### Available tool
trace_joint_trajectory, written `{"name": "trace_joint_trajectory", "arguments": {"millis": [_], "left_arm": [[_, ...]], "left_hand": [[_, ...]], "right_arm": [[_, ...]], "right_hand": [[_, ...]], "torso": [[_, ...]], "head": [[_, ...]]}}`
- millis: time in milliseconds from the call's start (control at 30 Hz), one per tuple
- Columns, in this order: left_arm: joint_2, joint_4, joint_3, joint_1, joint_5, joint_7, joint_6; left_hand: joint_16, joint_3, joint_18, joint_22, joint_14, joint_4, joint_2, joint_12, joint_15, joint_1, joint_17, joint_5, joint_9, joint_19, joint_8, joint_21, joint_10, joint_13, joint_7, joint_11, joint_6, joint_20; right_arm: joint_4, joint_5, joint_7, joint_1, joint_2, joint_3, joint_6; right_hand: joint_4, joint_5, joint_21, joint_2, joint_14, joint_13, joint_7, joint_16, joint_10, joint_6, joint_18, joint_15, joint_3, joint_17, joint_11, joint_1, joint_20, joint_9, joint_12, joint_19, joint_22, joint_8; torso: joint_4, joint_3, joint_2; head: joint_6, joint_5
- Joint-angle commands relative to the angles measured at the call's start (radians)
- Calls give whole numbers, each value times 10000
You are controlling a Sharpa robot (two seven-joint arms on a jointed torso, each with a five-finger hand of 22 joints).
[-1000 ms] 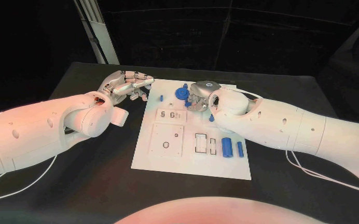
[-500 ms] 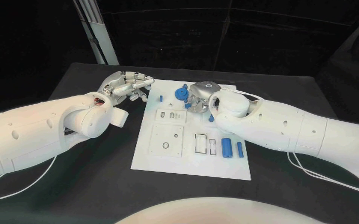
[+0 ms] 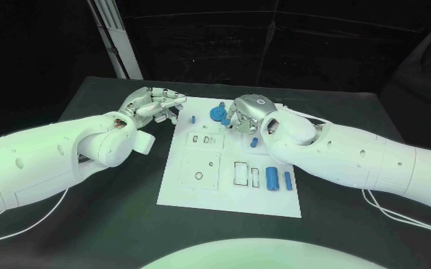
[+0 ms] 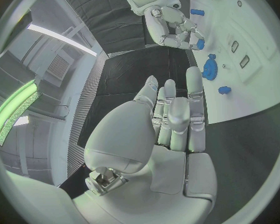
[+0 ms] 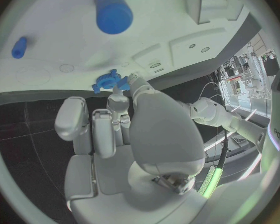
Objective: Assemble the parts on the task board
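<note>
The white task board (image 3: 229,191) lies mid-table. My right hand (image 3: 244,112) hovers over its far part, fingers curled, pinching a small blue part (image 4: 200,44) at its fingertips, right beside the blue gear (image 3: 217,113) standing on the board. That gear (image 5: 109,80) sits just off the fingertips in the right wrist view. My left hand (image 3: 154,104) is over the black table off the board's far left corner, fingers straight and holding nothing. A small blue peg (image 3: 192,118) stands near the board's left edge.
Two blue cylinders (image 3: 271,175) (image 3: 288,179) lie on the board's near right part, and another blue piece (image 3: 254,142) lies under my right forearm. Raised white blocks with slots (image 3: 202,169) occupy the board's left half. Black table surrounds the board.
My right hand and forearm have shifted slightly toward the far right, still over the gear area. The left hand has barely moved.
</note>
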Motion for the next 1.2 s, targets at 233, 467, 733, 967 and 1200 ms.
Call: {"name": "trace_joint_trajectory", "arguments": {"millis": [233, 467, 733, 967, 1200], "left_arm": [[246, 111, 4, 4, -1711, -1428, 407], [484, 198, -17, -16, -2749, -2648, 590], [680, 303, -160, -22, -3219, -3392, 735], [823, 308, -185, -22, -3417, -3664, 906], [884, 291, -191, -22, -3511, -3746, 872]], "left_hand": [[1929, -155, 97, 544, 1075, 197, -180, 606, -324, -709, 2394, 6, -12, 740, 348, 769, 872, 30, -393, -336, 765, -287], [2730, -378, -164, 2119, 1434, 525, -293, 1070, -477, -1168, 3524, 6, 33, 1415, 565, 2236, 1210, 186, -577, -504, 1104, -445], [3177, -450, -351, 3227, 1610, 704, -341, 1417, -591, -1299, 4209, 7, 101, 1803, 768, 3238, 1431, 333, -725, -639, 1335, -558], [3334, -491, -417, 3636, 1663, 794, -382, 1563, -632, -1358, 4460, 4, 133, 1914, 859, 3603, 1509, 404, -779, -688, 1418, -601], [3366, -498, -432, 3735, 1674, 801, -400, 1609, -646, -1344, 4509, 6, 146, 1936, 893, 3692, 1533, 427, -799, -706, 1445, -614]], "right_arm": [[847, 223, 632, 18, -416, 9, -386], [1380, 180, 555, 17, -589, 9, -256], [1631, 141, 447, 16, -593, 8, -190], [1730, 117, 412, 16, -569, 8, -247], [1780, 90, 390, 16, -567, 8, -244]], "right_hand": [[11, 10, 54, -16, 729, -12, -107, 38, 76, 178, 94, -86, 68, 1225, -9, 9, -19, 69, -32, 64, -15, 26], [13, -7, 50, -19, 728, -15, -110, 35, 73, 191, 95, -86, 75, 1222, -10, -1, -21, 72, -41, 60, -22, 32], [22, -28, 50, -24, 728, -21, -113, 36, 70, 209, 94, -86, 82, 1225, -12, -21, -23, 76, -56, 59, -20, 39], [25, -31, 53, -23, 728, -20, -114, 36, 72, 213, 92, -87, 85, 1225, -13, -28, -24, 77, -56, 61, -14, 41], [31, -35, 66, -20, 730, 1, -119, 45, 84, 224, 87, -88, 92, 1236, -15, -40, -25, 80, -35, 72, 14, 46]], "torso": [[1, 8, 10], [-6, 15, 21], [18, 1, 31], [5, -1, 30], [5, -7, 24]], "head": [[91, 45], [105, 67], [65, 61], [28, 91], [6, 84]]}}
